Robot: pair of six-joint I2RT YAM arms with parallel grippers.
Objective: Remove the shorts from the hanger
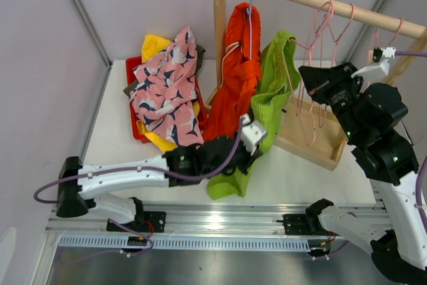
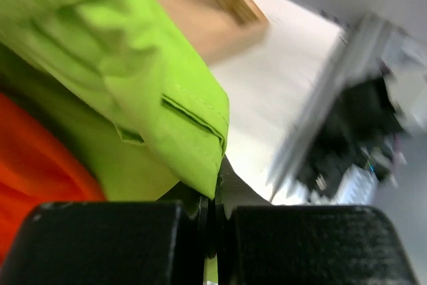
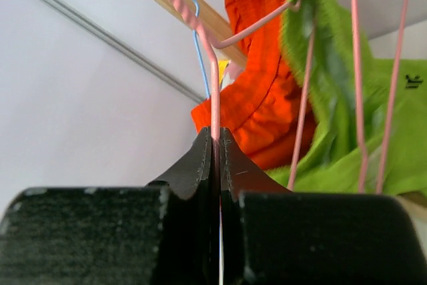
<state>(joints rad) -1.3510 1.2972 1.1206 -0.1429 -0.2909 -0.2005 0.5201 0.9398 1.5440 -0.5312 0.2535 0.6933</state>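
Observation:
The lime green shorts (image 1: 272, 101) hang by the waistband from a pink wire hanger (image 1: 319, 28) on the wooden rail, with the lower part drooping to the table. My left gripper (image 1: 249, 154) is shut on a hem of these shorts (image 2: 167, 111), with the fabric pinched between the jaws (image 2: 213, 195). My right gripper (image 1: 305, 75) is shut on the pink hanger's wire (image 3: 215, 91), with the jaws (image 3: 217, 139) closed around it. The orange shorts (image 1: 237, 78) hang on a blue hanger (image 1: 251, 1) to the left of the green ones. They also show in the right wrist view (image 3: 267, 85).
A red tray (image 1: 133, 65) at the back left holds the pink patterned shorts (image 1: 167, 91), the yellow shorts (image 1: 155, 45) and a dark pair (image 1: 199, 51). The rack's wooden base (image 1: 313, 145) and post (image 1: 219, 25) stand at centre right. More empty pink hangers (image 1: 383, 31) hang to the right.

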